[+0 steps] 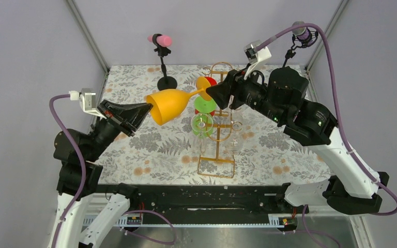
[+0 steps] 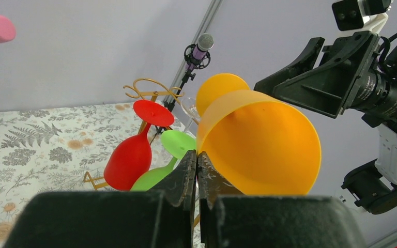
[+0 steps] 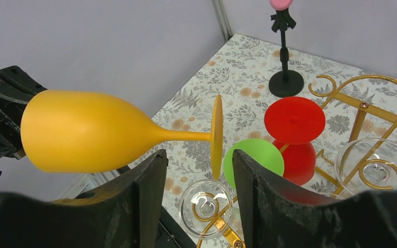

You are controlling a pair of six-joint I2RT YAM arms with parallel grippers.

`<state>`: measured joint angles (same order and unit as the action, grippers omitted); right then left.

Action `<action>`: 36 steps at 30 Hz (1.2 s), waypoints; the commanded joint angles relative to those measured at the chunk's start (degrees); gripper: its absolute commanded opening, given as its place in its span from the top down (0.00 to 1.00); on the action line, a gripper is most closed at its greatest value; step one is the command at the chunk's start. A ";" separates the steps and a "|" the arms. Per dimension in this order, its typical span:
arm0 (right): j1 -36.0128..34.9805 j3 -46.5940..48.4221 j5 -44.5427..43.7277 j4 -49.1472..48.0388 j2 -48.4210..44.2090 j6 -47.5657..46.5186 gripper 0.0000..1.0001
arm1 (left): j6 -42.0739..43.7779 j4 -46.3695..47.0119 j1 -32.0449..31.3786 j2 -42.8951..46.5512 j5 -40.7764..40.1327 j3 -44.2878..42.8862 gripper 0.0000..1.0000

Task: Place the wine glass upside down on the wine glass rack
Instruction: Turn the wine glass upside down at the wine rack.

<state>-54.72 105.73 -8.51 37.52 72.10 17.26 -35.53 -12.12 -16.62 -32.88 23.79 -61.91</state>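
Note:
The orange wine glass (image 1: 170, 105) lies sideways in the air, bowl to the left and foot to the right. My left gripper (image 1: 147, 107) is shut on the bowl's rim (image 2: 202, 150), one finger inside the bowl and one outside. My right gripper (image 3: 199, 155) is open, and the lower edge of the glass's foot (image 3: 217, 134) hangs between its fingers without visible contact. The gold wine glass rack (image 1: 216, 160) stands just beyond and below. A red glass (image 1: 210, 81), a green glass (image 1: 205, 105) and a clear glass (image 1: 202, 125) hang on it upside down.
Another clear glass (image 1: 236, 139) hangs on the rack's right side. A pink microphone on a black stand (image 1: 160, 40) is at the back of the patterned table. A purple microphone (image 1: 301, 32) is at the back right. Metal frame posts rise at both rear corners.

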 commanded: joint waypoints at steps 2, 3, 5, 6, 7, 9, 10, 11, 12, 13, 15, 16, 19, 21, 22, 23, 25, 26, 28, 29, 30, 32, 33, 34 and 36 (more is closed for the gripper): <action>-0.48 0.21 -1.13 -1.08 -0.10 0.12 0.44 | -0.04 1.48 -0.42 -0.49 1.94 -2.27 1.00; -0.48 0.26 -1.05 -1.00 0.16 0.07 0.46 | -0.11 1.51 -0.43 -0.58 1.96 -2.25 1.00; -0.48 0.18 -1.11 -0.65 0.51 -0.16 0.49 | -0.11 1.53 -0.43 -0.56 1.91 -2.30 1.00; -0.45 0.19 -1.19 -0.41 0.70 -0.43 0.49 | -0.08 1.52 -0.51 -0.52 1.96 -2.26 1.00; -0.47 0.13 -1.41 -0.10 1.01 -0.65 0.50 | -0.09 1.46 -0.52 -0.52 1.91 -2.28 1.00; -0.48 0.04 -1.67 0.60 1.46 -1.10 0.50 | -0.14 1.53 -0.52 -0.51 1.93 -2.36 1.00; -0.48 -0.04 -1.66 0.73 1.63 -1.37 0.50 | -0.15 1.49 -0.52 -0.55 1.96 -2.36 1.00; -0.48 -0.13 -1.67 0.89 1.79 -1.55 0.51 | -0.23 1.51 -0.58 -0.52 2.04 -2.34 1.00; -0.48 -0.13 -1.69 1.13 2.11 -1.75 0.51 | -0.24 1.50 -0.60 -0.55 2.08 -2.28 1.00; -0.48 -0.05 -1.72 1.40 2.27 -1.91 0.52 | -0.20 1.54 -0.60 -0.52 2.12 -2.27 1.00; -0.48 0.25 -1.99 1.79 2.74 -2.41 0.54 | -0.16 1.53 -0.60 -0.40 2.03 -2.16 1.00; -0.48 0.07 -1.98 1.79 2.76 -2.68 0.56 | -0.21 1.57 -0.60 -0.24 1.90 -2.03 1.00; -0.48 -0.58 -2.03 1.54 2.64 -3.16 0.62 | -0.64 1.66 -0.60 0.24 1.49 -1.36 1.00; -0.48 -0.83 -2.15 1.71 2.66 -3.63 0.68 | -1.04 2.04 -0.60 0.49 1.75 -0.92 1.00; -0.48 -0.92 -2.08 1.79 2.62 -3.81 0.72 | -1.23 2.24 -0.60 0.54 1.85 -0.93 1.00; -0.43 -1.07 -1.89 1.77 2.52 -4.19 0.75 | -1.36 2.22 -0.60 0.57 1.84 -0.89 1.00; -0.50 -1.83 -1.02 1.02 2.00 -5.57 0.84 | -1.80 2.28 -0.60 0.70 1.90 -0.72 1.00; -0.48 -2.96 -0.62 -0.07 1.37 -6.48 0.91 | -2.08 2.31 -0.56 0.79 1.95 -0.71 1.00; -0.48 -7.18 -0.47 -5.10 -1.50 -8.00 1.00 | -2.79 2.57 -0.60 0.88 2.35 -0.38 1.00; -0.48 -10.09 -0.52 -8.38 -3.24 -8.64 1.00 | -3.22 2.54 -0.60 0.93 2.55 -0.29 1.00; -0.45 -13.30 -0.77 -12.73 -5.48 -9.04 1.00 | -3.49 2.54 -0.55 1.02 2.78 -0.17 0.95; -0.47 -19.44 -2.23 -20.77 -9.57 -9.12 1.00 | -4.11 2.51 -0.59 1.08 3.08 0.03 0.76; -0.52 -21.41 -3.59 -23.42 -11.05 -8.94 1.00 | -4.33 2.48 -0.59 1.16 3.18 0.10 0.64; -0.48 -22.30 -4.73 -24.83 -12.18 -9.26 1.00 | -4.56 2.39 -0.60 1.27 3.27 0.20 0.55; -0.48 -22.94 -6.71 -26.00 -13.68 -11.21 1.00 | -4.75 2.13 -0.56 1.47 3.06 -0.07 0.44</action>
<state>-54.98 84.07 -10.26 23.57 62.15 9.85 -38.63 -13.15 -17.04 -32.53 25.54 -61.39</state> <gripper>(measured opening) 0.026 0.471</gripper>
